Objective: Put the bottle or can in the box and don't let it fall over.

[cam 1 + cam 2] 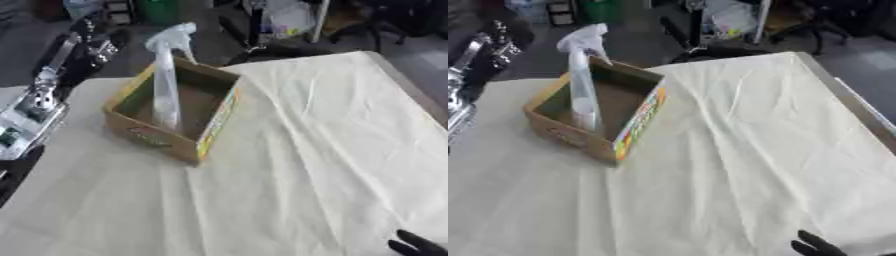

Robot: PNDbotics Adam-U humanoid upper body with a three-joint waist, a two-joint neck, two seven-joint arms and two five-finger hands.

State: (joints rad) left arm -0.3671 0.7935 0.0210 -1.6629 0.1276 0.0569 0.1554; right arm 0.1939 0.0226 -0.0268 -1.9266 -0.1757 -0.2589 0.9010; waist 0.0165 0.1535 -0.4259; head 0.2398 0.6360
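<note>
A table (332,150) under a cream, creased cloth is filling most of both views. On its far left part a cardboard box (210,131) is sitting open-topped, with a printed strip running along its right wall. A pale spray bottle (165,85) is standing upright inside the box, against its left side, its trigger head rising well above the rim. The left arm is reaching in along the left edge, and its hand (87,47) is hovering just left of the bottle's top, touching nothing; I cannot tell how far its fingers are spread. The right hand (418,245) is showing only as dark fingertips at the lower right corner, hovering over the cloth and holding nothing.
</note>
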